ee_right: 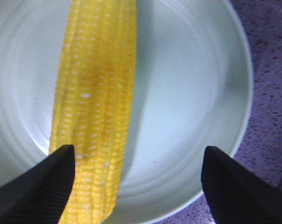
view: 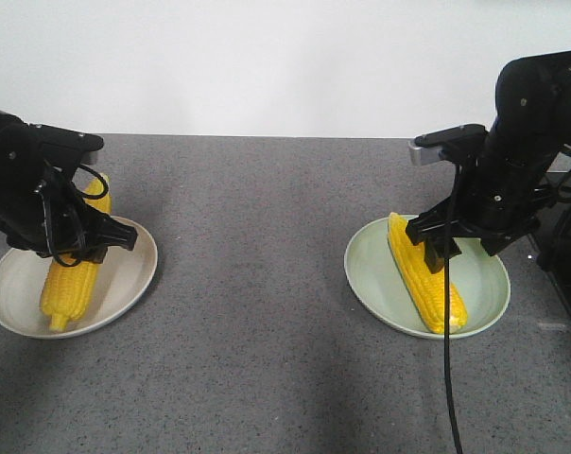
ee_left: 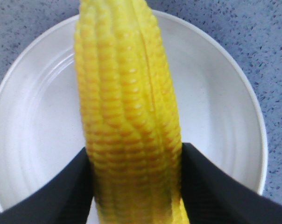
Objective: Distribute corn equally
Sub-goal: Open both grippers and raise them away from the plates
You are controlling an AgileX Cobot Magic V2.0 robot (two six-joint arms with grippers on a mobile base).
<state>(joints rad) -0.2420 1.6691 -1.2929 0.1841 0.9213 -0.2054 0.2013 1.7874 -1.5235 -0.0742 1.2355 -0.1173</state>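
I'm working over a speckled dark-grey tabletop (view: pixel 267 284) set against a plain white wall, with one plate at each side.

On my left sits a round off-white plate (view: pixel 125 284), and on it lies a bright yellow husked cob of corn (view: pixel 66 288), tapered and running roughly front to back. The black left gripper (view: pixel 73 248) is down over it; in the left wrist view its two dark fingers (ee_left: pixel 211 186) press against both flanks of the cob (ee_left: pixel 127 116), so I read it as clamped on the corn near its upper half. Whether the cob's weight is on the plate (ee_left: pixel 225 93) or on the fingers, I can't tell.

On my right, a round pale-green plate (view: pixel 484 293) holds a second yellow cob (view: pixel 427 279), lying diagonally. The black right gripper (view: pixel 446 241) hovers just above it with the jaws spread wide: the right wrist view shows one finger (ee_right: pixel 38 179) overlapping the cob's (ee_right: pixel 96 93) edge and the other finger well off to the side over bare plate (ee_right: pixel 201 70), gripping nothing.

As for handling, I'd judge these cobs stiff and fairly solid, not fragile, but round and ridged, so they can roll or twist in a two-finger pinch. I'd take hold across the thick middle, fingers square to the long axis, to keep the ends from drooping. With one cob on each plate, the split looks even already.
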